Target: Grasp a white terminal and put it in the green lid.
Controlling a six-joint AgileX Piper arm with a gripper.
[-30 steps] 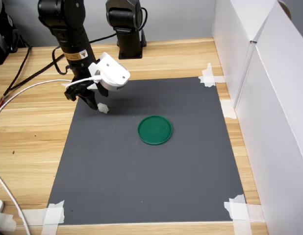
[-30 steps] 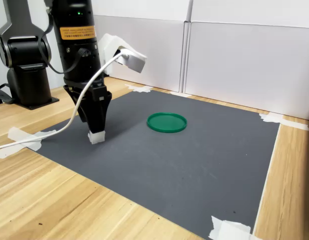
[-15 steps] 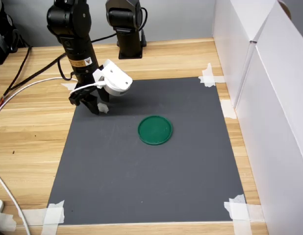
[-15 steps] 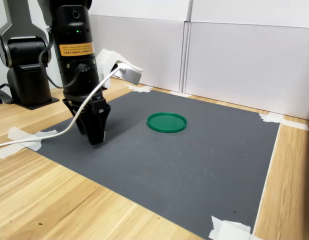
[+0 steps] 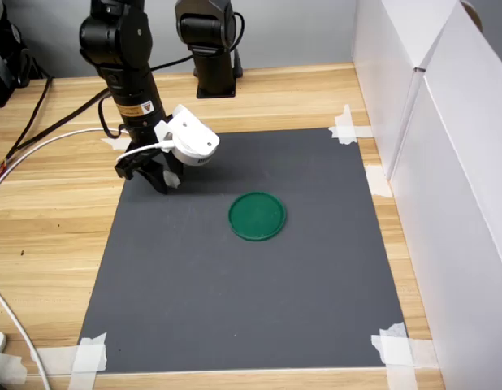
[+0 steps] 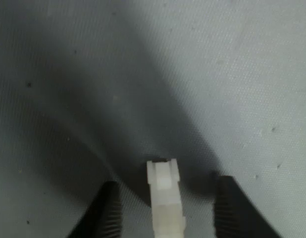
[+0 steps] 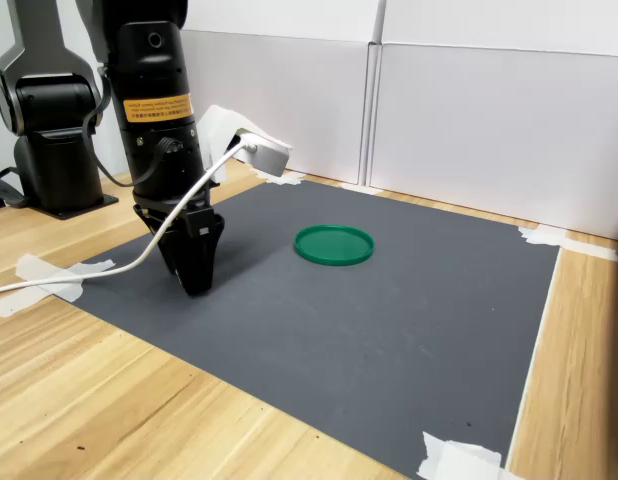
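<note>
The white terminal [image 6: 164, 193] lies on the dark grey mat, and in the wrist view it sits between my two fingertips with a gap on each side. My gripper [image 6: 165, 218] is open, lowered to the mat astride the terminal near the mat's far left corner in the first exterior view [image 5: 164, 180]. In the second exterior view the gripper [image 7: 196, 283] hides the terminal. The green lid [image 5: 257, 215] lies flat and empty near the mat's middle, to the right of the gripper in both exterior views [image 7: 333, 244].
The grey mat [image 5: 251, 284] is taped to a wooden table [image 5: 48, 244]. White panels [image 5: 446, 162] wall off the first exterior view's right. A second black arm base [image 5: 206, 41] stands behind. A white cable [image 5: 40, 150] trails from the wrist.
The gripper has come down over the terminal, which showed below its tips a second ago and now sits between the fingers. The lid has not moved.
</note>
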